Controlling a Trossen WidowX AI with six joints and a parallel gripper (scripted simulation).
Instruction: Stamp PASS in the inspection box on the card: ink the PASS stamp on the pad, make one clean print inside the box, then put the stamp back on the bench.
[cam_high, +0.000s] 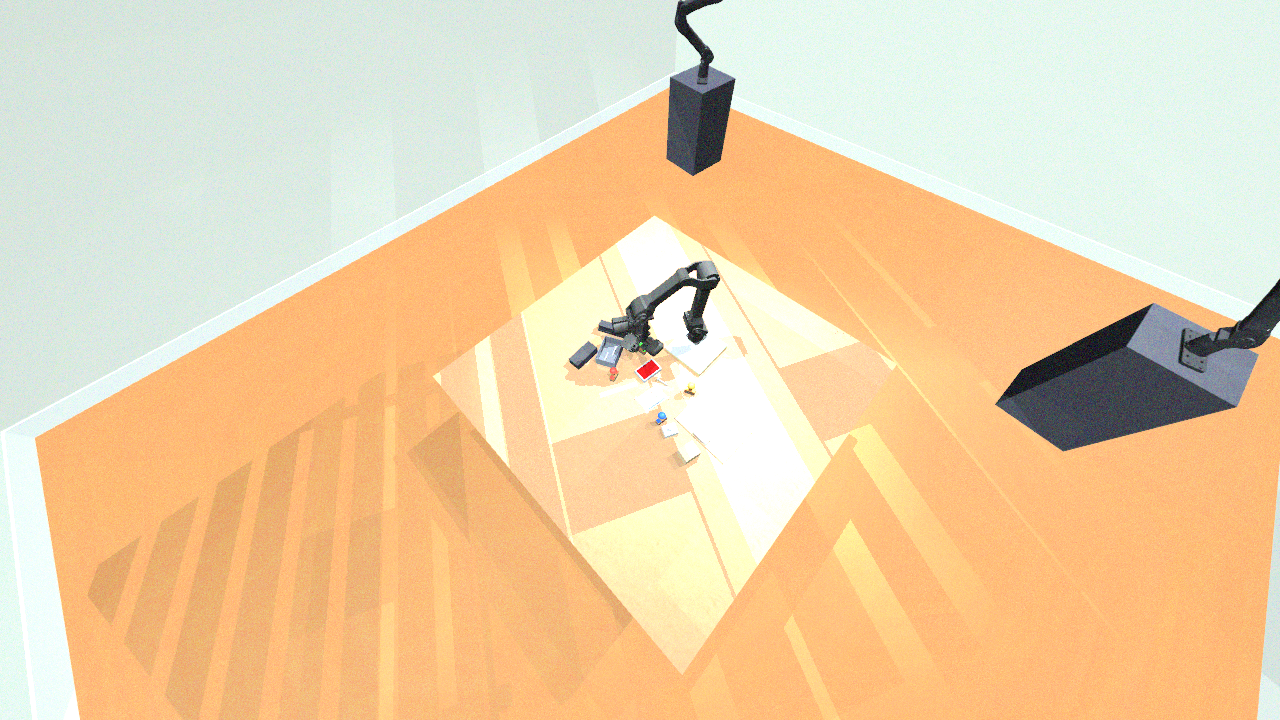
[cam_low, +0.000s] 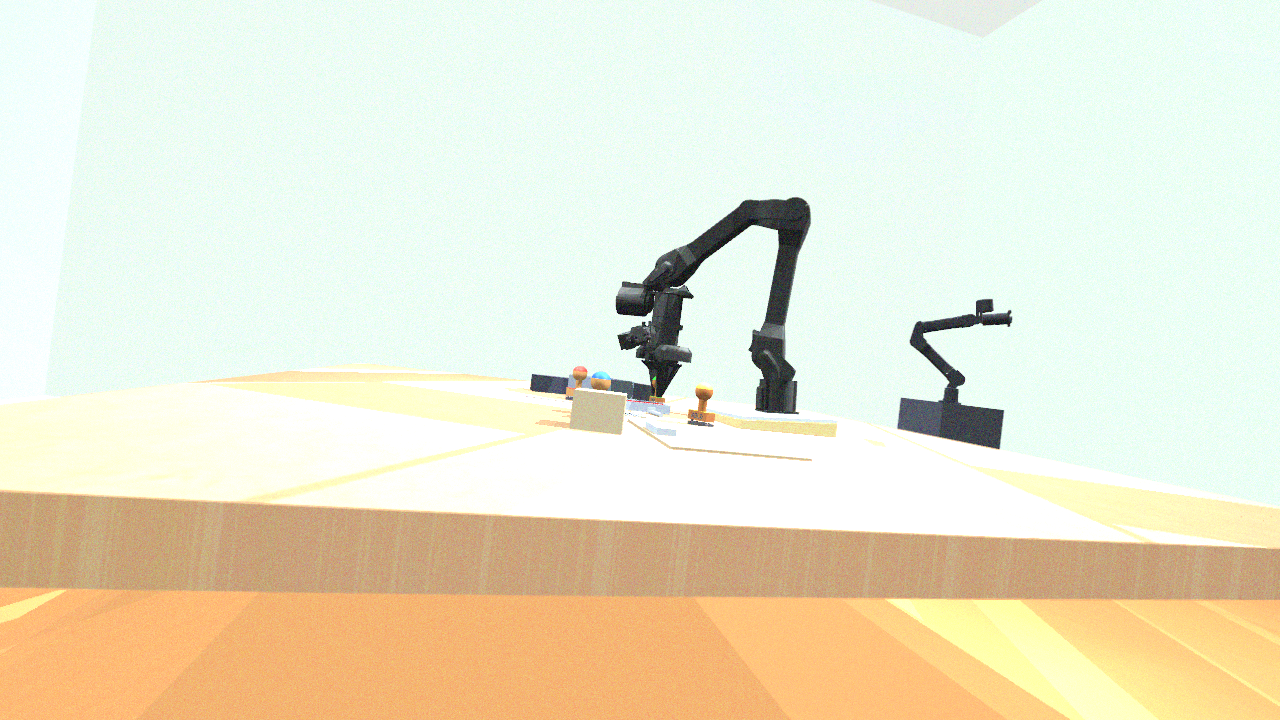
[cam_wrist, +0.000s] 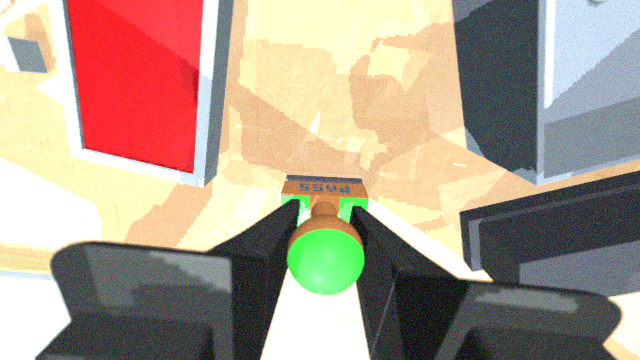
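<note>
The PASS stamp (cam_wrist: 325, 188) (cam_low: 657, 400) has a green knob and a wooden base with its lettering facing up the wrist view. My gripper (cam_wrist: 325, 211) (cam_low: 657, 392) (cam_high: 641, 347) points down and is shut on its stem, just below the knob. The stamp is upright, its base at bench level; its underside is hidden. The red ink pad (cam_wrist: 137, 85) (cam_high: 648, 369) in a pale case lies left of the stamp in the wrist view. A pale sheet (cam_high: 652, 399) lies beyond the pad in the top view, perhaps the card; glare hides any box on it.
A grey tray (cam_wrist: 590, 125) (cam_high: 609, 351) and a long dark bin (cam_wrist: 550, 220) are at the right of the wrist view. Red (cam_high: 613, 372), yellow (cam_high: 690, 388) and blue (cam_high: 661, 417) knobbed stamps stand around the pad. A beige block (cam_high: 687, 453) (cam_low: 597, 411) stands farther out.
</note>
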